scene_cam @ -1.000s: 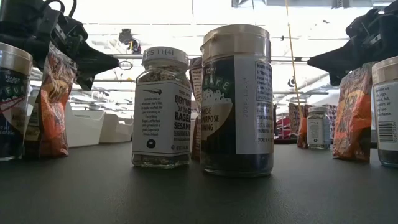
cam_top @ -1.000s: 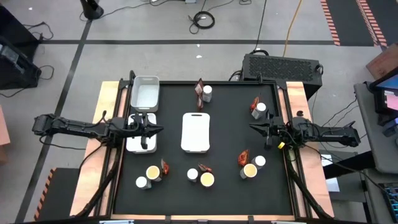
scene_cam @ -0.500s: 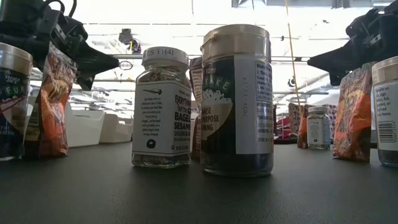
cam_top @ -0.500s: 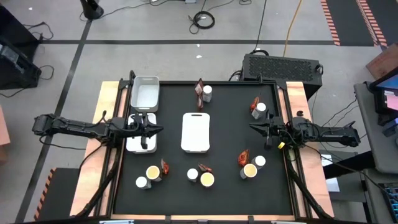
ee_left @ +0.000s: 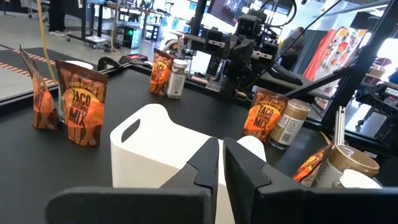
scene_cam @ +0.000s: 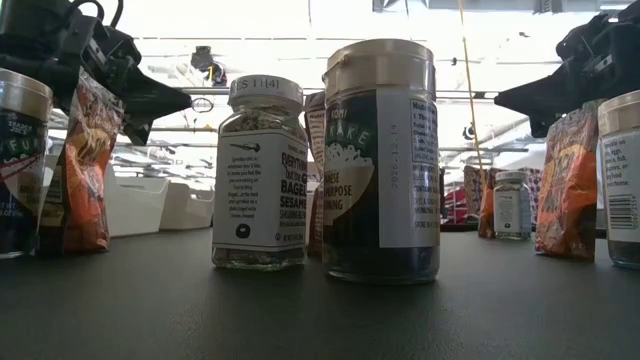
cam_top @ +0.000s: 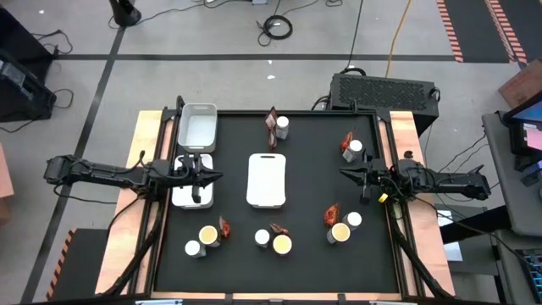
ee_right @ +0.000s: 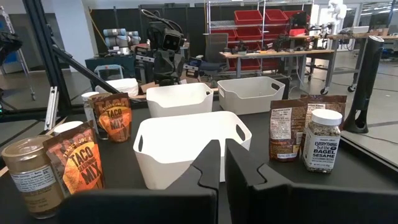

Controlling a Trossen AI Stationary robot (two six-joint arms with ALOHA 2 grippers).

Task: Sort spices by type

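The spices stand in groups on the black table. At the near edge are a white-capped jar [cam_top: 192, 248], a yellow-topped tub [cam_top: 207, 235] and a reddish packet [cam_top: 224, 227]. A second group has a jar [cam_top: 262, 238] and a tub [cam_top: 282, 245], and a third has a tub [cam_top: 340, 231]. A packet and jar [cam_top: 282, 127] stand at the far middle, and another pair [cam_top: 356, 147] at the far right. My left gripper [cam_top: 218, 177] is shut and empty above a white tray [cam_top: 181, 196] at the left. My right gripper [cam_top: 342, 174] is shut and empty at the right.
A white tray [cam_top: 266, 196] stands at the table's centre and another [cam_top: 196, 127] at the far left. Raised wooden side rails [cam_top: 135, 212] flank the table. In the low view a jar [scene_cam: 260, 175] and a tub [scene_cam: 380, 160] stand close to the camera.
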